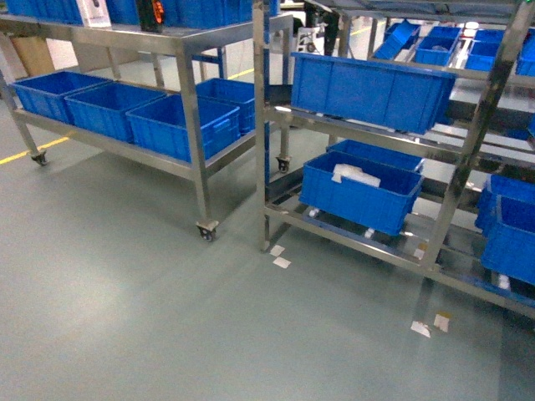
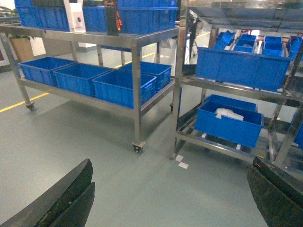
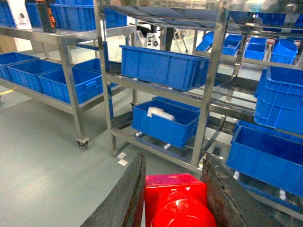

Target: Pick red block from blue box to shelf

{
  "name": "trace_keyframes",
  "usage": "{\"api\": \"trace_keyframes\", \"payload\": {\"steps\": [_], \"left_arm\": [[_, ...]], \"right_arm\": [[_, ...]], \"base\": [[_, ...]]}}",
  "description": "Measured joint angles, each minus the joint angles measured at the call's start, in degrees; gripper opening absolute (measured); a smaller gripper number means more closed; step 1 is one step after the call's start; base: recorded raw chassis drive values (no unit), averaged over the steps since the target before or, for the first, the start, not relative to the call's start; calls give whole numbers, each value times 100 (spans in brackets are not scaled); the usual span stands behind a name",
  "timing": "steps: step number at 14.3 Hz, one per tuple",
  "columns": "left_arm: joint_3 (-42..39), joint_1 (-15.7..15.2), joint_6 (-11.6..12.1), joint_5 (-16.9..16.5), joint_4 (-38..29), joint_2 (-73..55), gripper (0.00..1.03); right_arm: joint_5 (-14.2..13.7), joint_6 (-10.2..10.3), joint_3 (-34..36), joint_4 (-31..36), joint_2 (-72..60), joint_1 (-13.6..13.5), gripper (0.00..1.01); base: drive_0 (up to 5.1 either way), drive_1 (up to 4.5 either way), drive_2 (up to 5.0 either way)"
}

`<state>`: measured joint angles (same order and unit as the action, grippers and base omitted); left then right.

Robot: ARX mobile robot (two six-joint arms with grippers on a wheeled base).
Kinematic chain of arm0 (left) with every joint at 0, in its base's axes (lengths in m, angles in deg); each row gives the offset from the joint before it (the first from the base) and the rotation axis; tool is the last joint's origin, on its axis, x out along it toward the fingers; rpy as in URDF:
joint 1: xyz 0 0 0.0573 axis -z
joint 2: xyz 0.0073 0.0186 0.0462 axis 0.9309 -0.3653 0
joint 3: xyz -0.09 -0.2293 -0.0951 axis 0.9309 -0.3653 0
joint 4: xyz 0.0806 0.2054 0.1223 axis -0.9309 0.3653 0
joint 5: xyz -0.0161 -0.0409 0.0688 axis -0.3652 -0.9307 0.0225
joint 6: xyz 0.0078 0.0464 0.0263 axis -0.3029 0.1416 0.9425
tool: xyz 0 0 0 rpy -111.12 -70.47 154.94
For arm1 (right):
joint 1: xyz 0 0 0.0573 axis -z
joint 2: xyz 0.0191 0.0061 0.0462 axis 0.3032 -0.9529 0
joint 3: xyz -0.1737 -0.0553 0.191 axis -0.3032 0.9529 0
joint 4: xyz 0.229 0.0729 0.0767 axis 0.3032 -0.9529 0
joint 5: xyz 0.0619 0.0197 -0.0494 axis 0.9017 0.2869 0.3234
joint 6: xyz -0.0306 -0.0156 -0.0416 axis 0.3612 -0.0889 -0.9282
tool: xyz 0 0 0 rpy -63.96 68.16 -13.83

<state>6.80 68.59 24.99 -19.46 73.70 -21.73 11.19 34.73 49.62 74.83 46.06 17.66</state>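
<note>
Red block (image 3: 176, 201), stud seemingly camera-ward, clamped in right gripper (image 3: 174, 198); left gripper (image 2: 165, 203) spread.

The right gripper (image 3: 174, 198) occupies the lower edge of the view. Its two dark fingers (image 3: 127, 198) stand either side of the red block (image 3: 177, 201) and touch its sides; the block's round stud faces the camera. Beyond the gripper stands the shelf (image 3: 208, 94), a steel rack with several tiers. A blue crate (image 3: 161, 66) sits on a middle tier. A lower crate (image 3: 163, 124) holds a white item (image 3: 160, 112), too indistinct to identify. More blue crates (image 3: 279, 101) are stacked at right. A wheeled steel cart (image 3: 66, 71) with crates stands at left. Two white tags (image 3: 122, 159) lie on the grey floor (image 3: 47, 161) beside a shelf post.
</note>
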Motion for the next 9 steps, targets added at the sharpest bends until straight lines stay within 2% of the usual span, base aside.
{"api": "trace_keyframes", "payload": {"steps": [9], "left_arm": [[0, 0, 0, 0, 0, 0, 98]], "right_arm": [[0, 0, 0, 0, 0, 0, 28]], "base": [[-147, -147, -147]]}}
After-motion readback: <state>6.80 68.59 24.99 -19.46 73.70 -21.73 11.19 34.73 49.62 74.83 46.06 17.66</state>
